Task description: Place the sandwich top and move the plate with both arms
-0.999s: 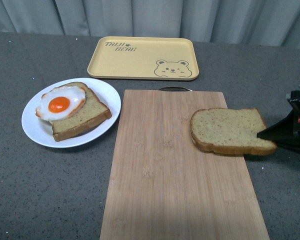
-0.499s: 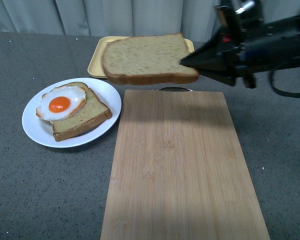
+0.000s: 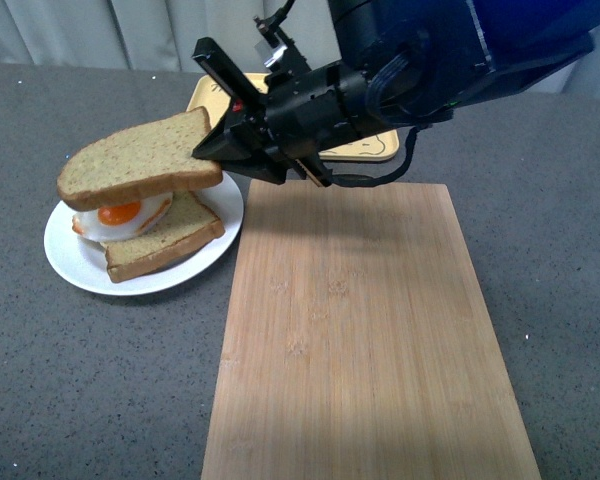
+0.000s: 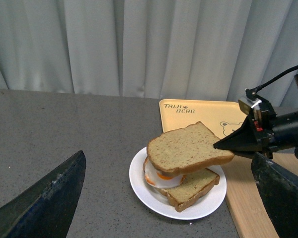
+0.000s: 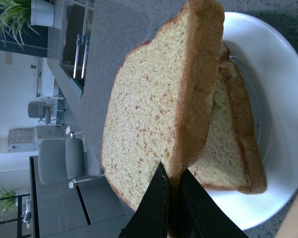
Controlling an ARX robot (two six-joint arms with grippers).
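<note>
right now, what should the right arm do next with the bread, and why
Probably lower it a little, then open. The right gripper pinches the top slice by one edge, tilted above the egg and bottom slice on the plate, so it looks roughly lined up but not yet released.

we see our right arm (image 3: 450,45), dark blue shell, extending from the tabletop's far right edge toward its left side, wrist about level. right gripper (image 3: 208,152) is black, its fingers (image 5: 156,208) pinched tight on one edge of the sandwich top (image 3: 140,158), held in the air, slightly tilted. left gripper (image 4: 169,154) shows only in its own wrist view, with its fingers (image 4: 49,198) spread wide apart.
</note>
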